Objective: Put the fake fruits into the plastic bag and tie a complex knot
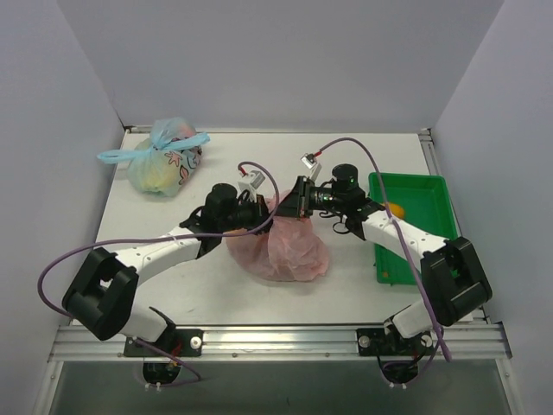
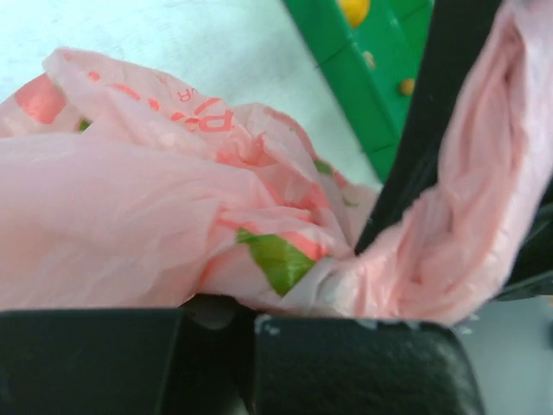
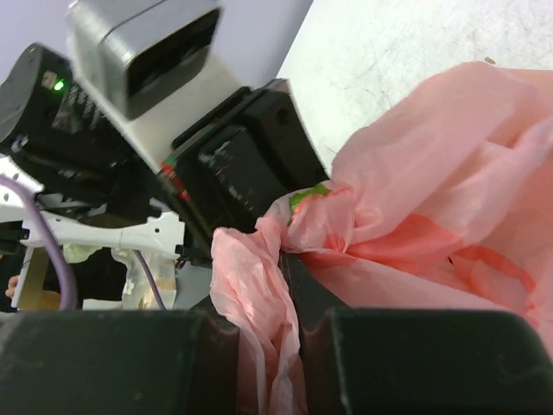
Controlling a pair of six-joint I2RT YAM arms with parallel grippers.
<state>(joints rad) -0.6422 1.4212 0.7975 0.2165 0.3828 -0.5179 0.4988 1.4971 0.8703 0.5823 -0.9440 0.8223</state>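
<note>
Tabletop (image 1: pixel 346 290): plastic bag (image 1: pixel 289 251) pinched by grippers (image 1: pixel 270 207) (image 1: pixel 294 201)

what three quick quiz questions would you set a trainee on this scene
1. True or false: the green tray is empty.
2. The left gripper and right gripper are both shut on: A the pink bag, B a loose fruit, C the tray rim?
3. Where on the table does the blue bag lie?
Key: 1 false, a yellow-orange fruit lies in it; 2 A; 3 far left corner.
</note>
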